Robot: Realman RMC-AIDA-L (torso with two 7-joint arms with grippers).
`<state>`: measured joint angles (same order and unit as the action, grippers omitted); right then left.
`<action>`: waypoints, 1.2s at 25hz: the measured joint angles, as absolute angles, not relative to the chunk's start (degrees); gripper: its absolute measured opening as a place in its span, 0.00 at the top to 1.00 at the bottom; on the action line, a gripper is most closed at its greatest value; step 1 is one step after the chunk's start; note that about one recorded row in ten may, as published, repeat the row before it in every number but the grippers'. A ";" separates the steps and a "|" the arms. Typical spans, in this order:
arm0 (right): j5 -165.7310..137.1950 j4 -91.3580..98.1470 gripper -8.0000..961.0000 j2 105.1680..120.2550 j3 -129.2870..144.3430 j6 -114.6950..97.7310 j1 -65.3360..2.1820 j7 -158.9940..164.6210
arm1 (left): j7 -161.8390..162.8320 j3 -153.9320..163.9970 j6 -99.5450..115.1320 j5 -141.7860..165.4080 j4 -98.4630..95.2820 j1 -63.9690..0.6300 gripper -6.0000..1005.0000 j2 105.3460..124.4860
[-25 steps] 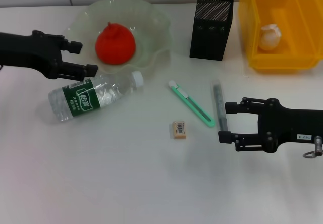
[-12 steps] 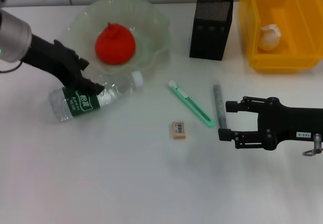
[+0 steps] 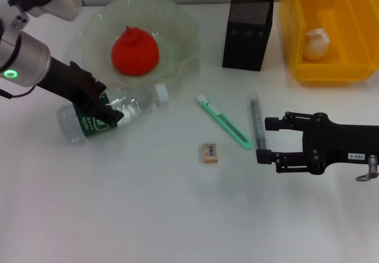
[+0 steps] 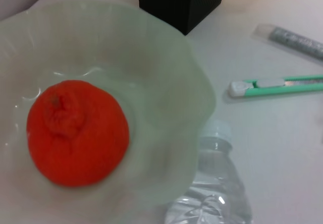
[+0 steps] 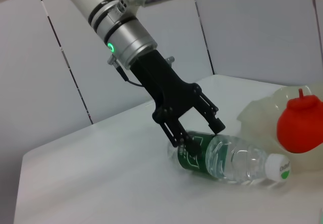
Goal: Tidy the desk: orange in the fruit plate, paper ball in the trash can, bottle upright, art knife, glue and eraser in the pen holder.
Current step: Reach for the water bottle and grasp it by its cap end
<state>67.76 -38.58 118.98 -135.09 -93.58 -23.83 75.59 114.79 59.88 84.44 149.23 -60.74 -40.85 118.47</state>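
The left gripper (image 3: 106,105), fingers spread, straddles the green label of the bottle (image 3: 118,110), which lies on its side just in front of the fruit plate (image 3: 177,23) holding the orange (image 3: 135,52). The right gripper (image 3: 265,140), well right of the plate, hovers open beside the glue (image 3: 256,121).

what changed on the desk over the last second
The left gripper swung from hovering level beside the fruit plate to angling down onto the lying bottle, its open fingers now straddling the green label; the bottle hasn't been lifted. The right gripper, orange, art knife, glue, eraser and pen holder stayed put.
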 joint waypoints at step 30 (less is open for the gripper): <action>67.76 -38.56 0.16 119.00 -135.09 -93.25 -23.94 76.26 | 114.60 70.06 80.00 141.19 -57.59 -41.11 0.20 118.74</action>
